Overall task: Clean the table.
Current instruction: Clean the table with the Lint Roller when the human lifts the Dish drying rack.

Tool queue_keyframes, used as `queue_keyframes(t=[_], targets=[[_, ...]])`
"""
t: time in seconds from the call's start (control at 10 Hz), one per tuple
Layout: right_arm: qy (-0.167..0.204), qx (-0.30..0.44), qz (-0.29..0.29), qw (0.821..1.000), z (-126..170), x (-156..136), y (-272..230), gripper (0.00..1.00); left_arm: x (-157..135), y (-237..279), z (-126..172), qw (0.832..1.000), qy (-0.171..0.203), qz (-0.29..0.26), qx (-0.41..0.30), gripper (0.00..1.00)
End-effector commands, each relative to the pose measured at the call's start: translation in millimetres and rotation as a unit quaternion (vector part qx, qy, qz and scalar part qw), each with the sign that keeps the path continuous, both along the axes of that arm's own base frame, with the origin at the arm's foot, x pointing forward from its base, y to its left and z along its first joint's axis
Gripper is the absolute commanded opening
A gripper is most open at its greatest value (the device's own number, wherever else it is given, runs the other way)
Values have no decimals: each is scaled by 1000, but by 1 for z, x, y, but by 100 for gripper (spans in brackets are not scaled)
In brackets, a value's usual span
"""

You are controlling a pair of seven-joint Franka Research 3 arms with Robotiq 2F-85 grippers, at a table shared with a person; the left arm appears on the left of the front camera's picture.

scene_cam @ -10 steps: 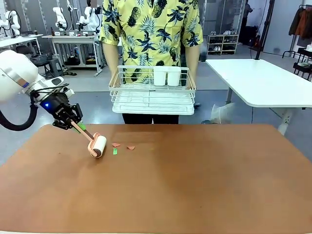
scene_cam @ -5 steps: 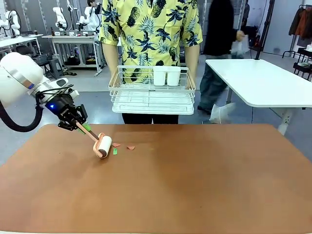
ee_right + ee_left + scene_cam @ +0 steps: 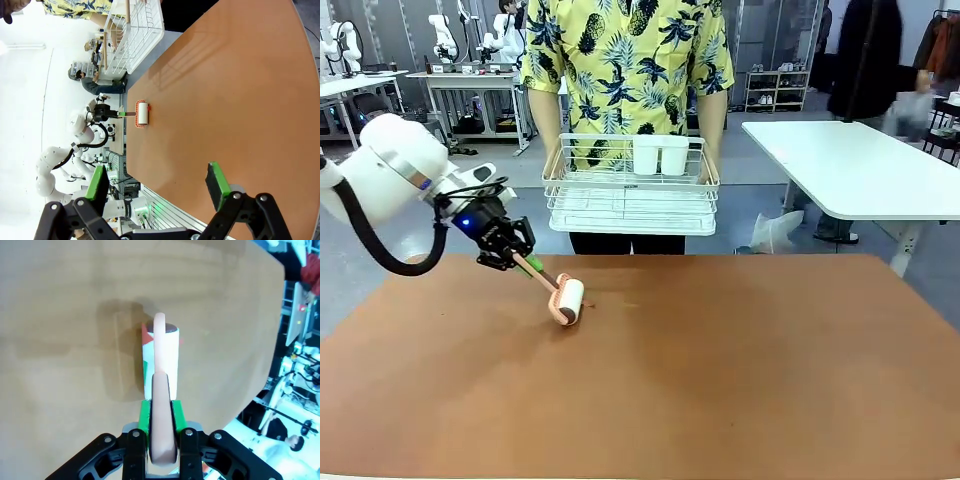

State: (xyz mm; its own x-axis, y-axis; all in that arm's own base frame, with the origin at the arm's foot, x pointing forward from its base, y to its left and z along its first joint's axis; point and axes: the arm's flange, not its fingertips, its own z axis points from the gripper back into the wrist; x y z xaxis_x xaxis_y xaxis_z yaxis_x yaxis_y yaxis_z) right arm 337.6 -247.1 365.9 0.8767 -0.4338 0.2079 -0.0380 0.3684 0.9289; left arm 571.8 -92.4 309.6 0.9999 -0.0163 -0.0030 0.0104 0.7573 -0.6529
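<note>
My left gripper (image 3: 517,253) is shut on the pink handle of a lint roller (image 3: 567,299), whose white roll rests on the reddish-brown table (image 3: 720,380) left of centre. In the left wrist view the green pads (image 3: 144,416) clamp the handle, and the lint roller (image 3: 166,352) lies on the table (image 3: 60,315) with small red and green scraps stuck to its side. My right gripper (image 3: 157,185) hangs open above the table (image 3: 240,90) with nothing between its fingers; far off it sees the lint roller (image 3: 142,113).
A person in a yellow patterned shirt stands at the far edge holding a white dish rack (image 3: 630,205) with two white cups (image 3: 662,155). A white-topped table (image 3: 860,165) stands at the back right, with someone walking behind it.
My left gripper has pushed the lint roller to the right, over the spot where small red and green scraps lay; a red scrap still shows on the table just right of the roller. A passer-by has crossed to the right.
</note>
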Motion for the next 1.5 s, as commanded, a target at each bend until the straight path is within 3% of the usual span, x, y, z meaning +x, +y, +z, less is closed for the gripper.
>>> queue_keyframes(t=[0.0,0.3,0.6,0.9,1.1,1.2,1.4], targets=[[-1,2,-4,1000,3,0,1,100,3,-34,-14,1000,10,19,-1,21],[-1,2,-4,1000,3,0,1,100,2,-93,-8,1000,15,13,11,21],[-1,2,-4,1000,3,0,1,100,1,-143,26,999,-3,-5,34,21],[-1,2,-4,1000,3,0,1,100,0,-165,98,997,-47,-4,61,21],[-1,2,-4,1000,3,0,1,100,0,-169,147,995,-26,23,94,21],[-1,2,-4,1000,3,0,1,100,-2,-168,167,994,-34,21,106,21],[-1,2,-4,1000,3,0,1,100,-4,-161,185,992,-31,22,124,21]])
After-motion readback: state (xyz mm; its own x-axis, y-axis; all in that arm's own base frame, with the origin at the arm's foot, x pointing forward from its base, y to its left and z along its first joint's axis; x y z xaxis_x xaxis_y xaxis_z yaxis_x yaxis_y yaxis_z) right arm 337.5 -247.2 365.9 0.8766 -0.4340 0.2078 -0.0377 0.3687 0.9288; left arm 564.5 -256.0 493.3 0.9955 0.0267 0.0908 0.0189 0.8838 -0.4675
